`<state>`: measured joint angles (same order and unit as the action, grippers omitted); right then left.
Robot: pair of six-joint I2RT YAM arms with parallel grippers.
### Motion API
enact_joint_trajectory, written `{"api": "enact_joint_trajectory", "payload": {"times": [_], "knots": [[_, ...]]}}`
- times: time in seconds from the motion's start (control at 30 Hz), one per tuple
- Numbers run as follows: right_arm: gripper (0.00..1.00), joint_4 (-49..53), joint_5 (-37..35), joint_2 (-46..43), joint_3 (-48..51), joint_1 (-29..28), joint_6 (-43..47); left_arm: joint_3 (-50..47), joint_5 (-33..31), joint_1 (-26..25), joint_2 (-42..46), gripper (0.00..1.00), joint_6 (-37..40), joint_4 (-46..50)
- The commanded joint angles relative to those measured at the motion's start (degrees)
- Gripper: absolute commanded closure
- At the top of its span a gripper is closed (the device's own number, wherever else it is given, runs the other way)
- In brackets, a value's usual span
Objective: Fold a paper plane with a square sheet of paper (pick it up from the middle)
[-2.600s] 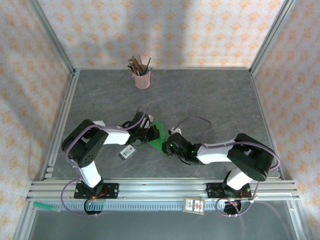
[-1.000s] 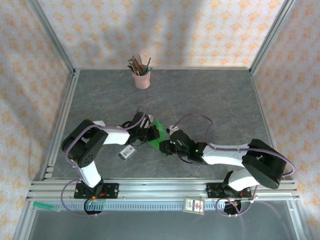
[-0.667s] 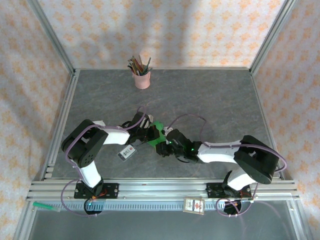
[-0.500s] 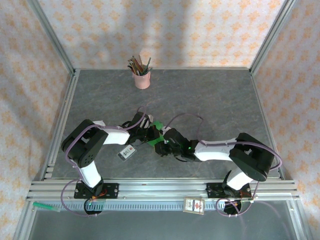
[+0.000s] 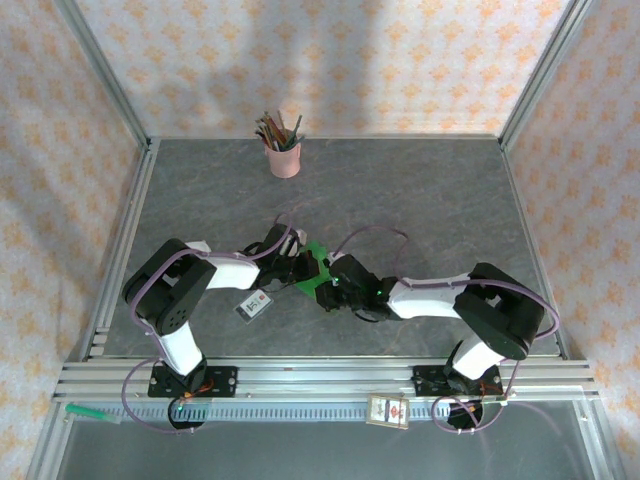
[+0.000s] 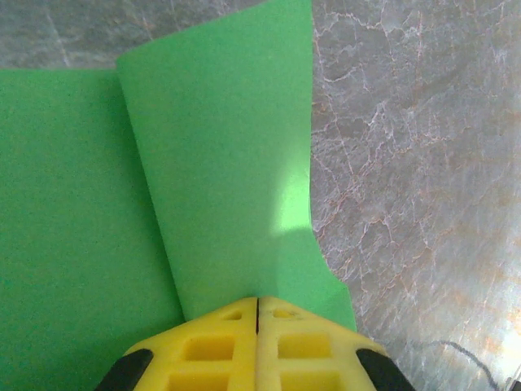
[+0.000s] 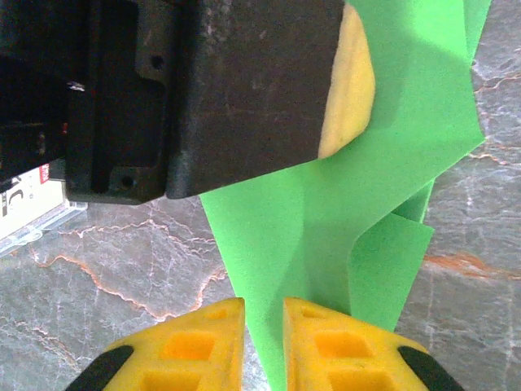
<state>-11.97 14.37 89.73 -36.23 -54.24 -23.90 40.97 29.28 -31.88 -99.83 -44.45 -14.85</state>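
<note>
Left end effector (image 6: 257, 305) is clenched on the green paper (image 6: 220, 147), probably anchoring it over the worktop (image 5: 420, 200) between the arms, while the right end effector (image 7: 263, 308) straddles a folded edge with jaws barely apart, so I can't tell if it's actually gripping.

2 yellow fingers (image 7: 191, 346) nearly together, creased green paper (image 7: 342, 212) edge between them; black left gripper (image 7: 346, 94) above, pad on paper.
</note>
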Motion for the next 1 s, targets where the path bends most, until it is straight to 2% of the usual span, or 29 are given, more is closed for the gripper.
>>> {"api": "enact_joint_trajectory", "payload": {"times": [0.0, 0.7, 0.97], "knots": [[0.81, 1.02, -1.8, 0.43, 0.55, 0.48, 0.95, -1.44, -4.49, 0.55, -0.63, 0.92, 1.73, 5.63], [0.82, -0.34, -0.13, 3.15, 4.3, 0.8, -1.26, -1.07, -4.76, 0.68, -0.52, 0.91, 1.85, 5.93], [0.84, -0.32, -0.99, 2.73, 5.59, 0.73, -2.11, 0.75, -4.09, 0.65, 2.36, 0.88, 1.58, 7.03]]}}
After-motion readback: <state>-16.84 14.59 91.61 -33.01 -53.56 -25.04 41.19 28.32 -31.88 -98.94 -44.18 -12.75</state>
